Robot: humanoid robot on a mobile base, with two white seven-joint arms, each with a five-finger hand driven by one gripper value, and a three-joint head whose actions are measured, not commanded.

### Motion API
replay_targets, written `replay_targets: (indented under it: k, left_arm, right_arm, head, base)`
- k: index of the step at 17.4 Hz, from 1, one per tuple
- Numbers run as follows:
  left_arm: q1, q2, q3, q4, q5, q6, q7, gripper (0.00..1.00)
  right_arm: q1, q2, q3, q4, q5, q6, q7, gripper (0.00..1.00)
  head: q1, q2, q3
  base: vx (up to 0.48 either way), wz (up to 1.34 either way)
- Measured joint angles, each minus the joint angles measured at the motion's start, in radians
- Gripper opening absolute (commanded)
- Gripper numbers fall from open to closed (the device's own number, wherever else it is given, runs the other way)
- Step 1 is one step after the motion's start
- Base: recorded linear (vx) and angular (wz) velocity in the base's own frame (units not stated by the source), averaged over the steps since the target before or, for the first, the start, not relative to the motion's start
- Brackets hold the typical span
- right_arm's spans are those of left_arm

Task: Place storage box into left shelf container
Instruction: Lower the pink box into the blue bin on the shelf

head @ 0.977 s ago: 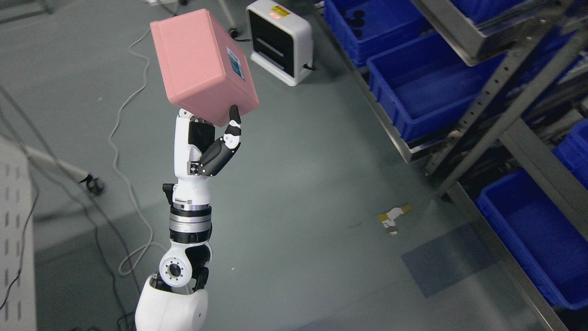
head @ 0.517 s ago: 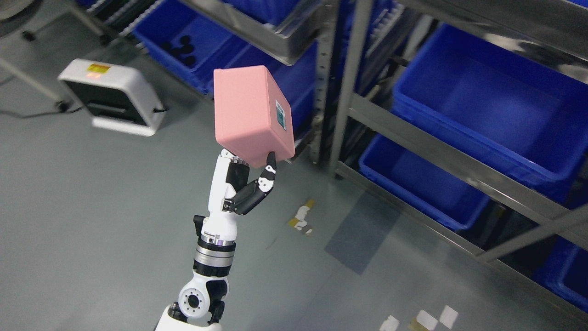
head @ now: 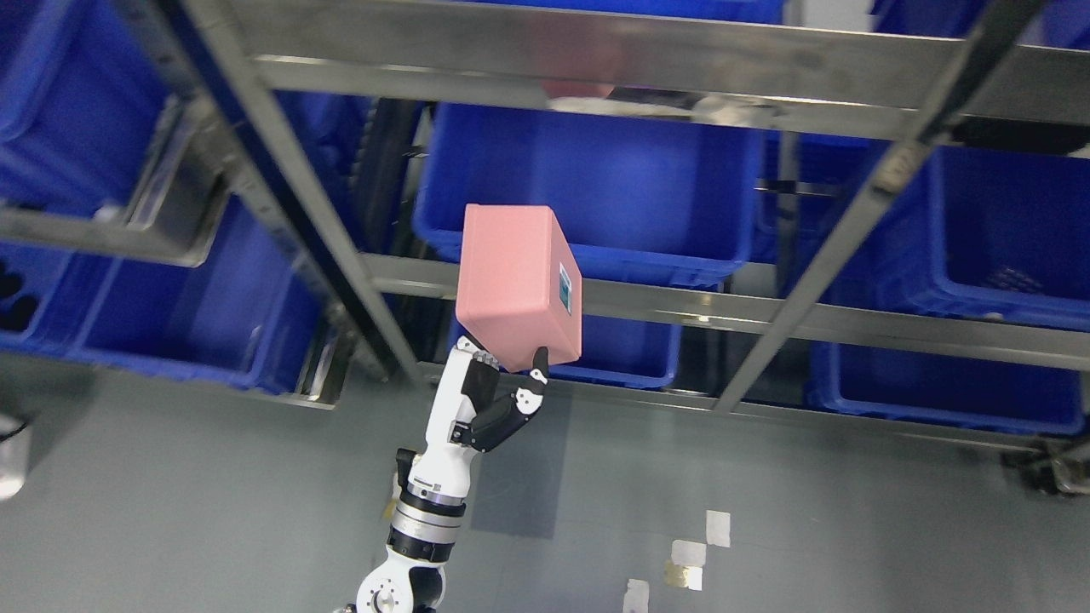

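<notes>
A pink storage box (head: 511,281) with a small label on its right side is held up in front of a metal shelf (head: 664,60). My left hand (head: 501,380) is shut on the box's lower end, with the thumb (head: 536,366) on its lower face. The arm rises from the bottom edge, left of the middle. Behind the box sits a blue container (head: 647,187) on the middle shelf level. Further blue containers stand to the left (head: 213,315) and on the upper left (head: 60,111). The right arm does not show.
A slanted steel upright (head: 324,247) stands just left of the box, and another (head: 834,247) to its right. More blue containers fill the right side (head: 996,230) and the lower level (head: 937,392). Tape scraps (head: 690,553) lie on the grey floor.
The whole picture has swung from open floor to face the shelf, so the camera has moved. The pink box stays in my left hand, held up the same way.
</notes>
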Motion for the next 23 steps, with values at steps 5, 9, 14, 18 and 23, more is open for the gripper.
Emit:
replay_targets:
  k: [5,9,14,18,23]
  left_arm:
    - [-0.007,0.0,0.025,0.04,0.0,0.026,0.0,0.07]
    - [-0.055,0.0,0.094,0.074,0.008,0.116,0.0,0.07]
    - [-0.171,0.0,0.181,0.145,0.027,0.226,0.001,0.07]
    - [-0.308,0.0,0.228,0.26,0.071,0.278,0.002,0.1]
    - [-0.476,0.0,0.242,0.447,0.111,0.292,0.003,0.35]
  right_arm:
    - [0.0,0.0,0.0,0.0,0.0,0.0,0.0,1.0]
    - [0.0,0.0,0.0,0.0,0.0,0.0,0.0,1.0]
    - [0.0,0.0,0.0,0.0,0.0,0.0,0.0,1.0]
    - [0.0,0.0,0.0,0.0,0.0,0.0,0.0,1.0]
    - [0.0,0.0,0.0,0.0,0.0,0.0,0.0,1.0]
  head:
    - [0.0,0.0,0.0]
    - [0.0,0.0,0.0]
    - [0.0,0.0,0.0]
    - [0.0,0.0,0.0]
    - [0.0,-0.001,0.0]
  base:
    - [0.109,-0.41]
    - [0.056,-0.21]
    - [0.006,-0.01]
    - [-0.012,0.04]
    - [-0.003,0.01]
